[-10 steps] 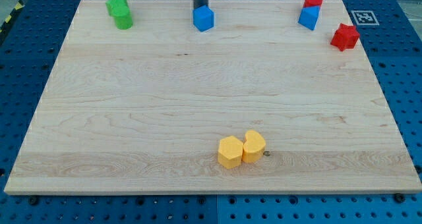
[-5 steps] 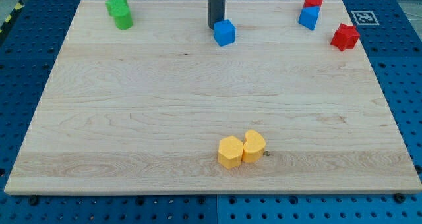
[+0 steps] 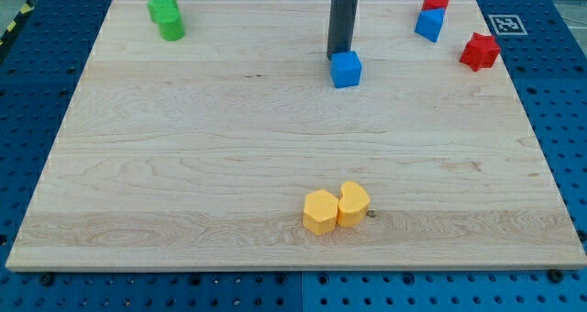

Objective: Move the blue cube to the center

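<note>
Filling most of the view, the pale wooden worktop (image 3: 275,147) sits on a blue pegboard base (image 3: 37,92), with a fiducial marker (image 3: 503,24) just off its top right corner. From the view's top the dark rod (image 3: 345,14) comes straight down; it has no jaws to spread or press together, only a blunt end effector, my tip (image 3: 340,56), which touches the upper left edge of the blue cube (image 3: 346,70). That cube lies in the upper part of the worktop, a little right of the middle line and well above the centre.

Two yellow blocks touch near the view's bottom: a yellow hexagonal block (image 3: 320,211) and a rounded yellow block (image 3: 353,203). At the top left, two green blocks (image 3: 167,17) touch each other. At the top right a small red block (image 3: 436,0) touches a second blue block (image 3: 429,24), with a red star-shaped block (image 3: 479,51) just beside them.

Judging by its look, the cube is light, rigid and slides easily on smooth wood. Nothing can grip it, so contact should be flat on its far face, through its middle, or it will likely spin off sideways.
</note>
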Controlling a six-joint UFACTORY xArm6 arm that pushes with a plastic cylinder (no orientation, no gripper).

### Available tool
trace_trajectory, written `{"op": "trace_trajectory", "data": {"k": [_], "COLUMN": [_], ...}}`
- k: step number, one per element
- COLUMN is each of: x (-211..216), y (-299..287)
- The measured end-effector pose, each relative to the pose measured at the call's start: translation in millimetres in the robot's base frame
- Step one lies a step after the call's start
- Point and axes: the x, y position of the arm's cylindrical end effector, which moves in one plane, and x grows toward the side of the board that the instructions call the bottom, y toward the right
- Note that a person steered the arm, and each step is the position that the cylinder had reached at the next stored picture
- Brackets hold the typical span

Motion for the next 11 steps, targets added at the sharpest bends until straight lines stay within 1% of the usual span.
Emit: {"op": "trace_trajectory", "data": {"k": [1, 2, 3, 4, 7, 11], "x": [5, 5, 5, 18, 30, 34], "y": [12, 37, 37, 37, 37, 28]}}
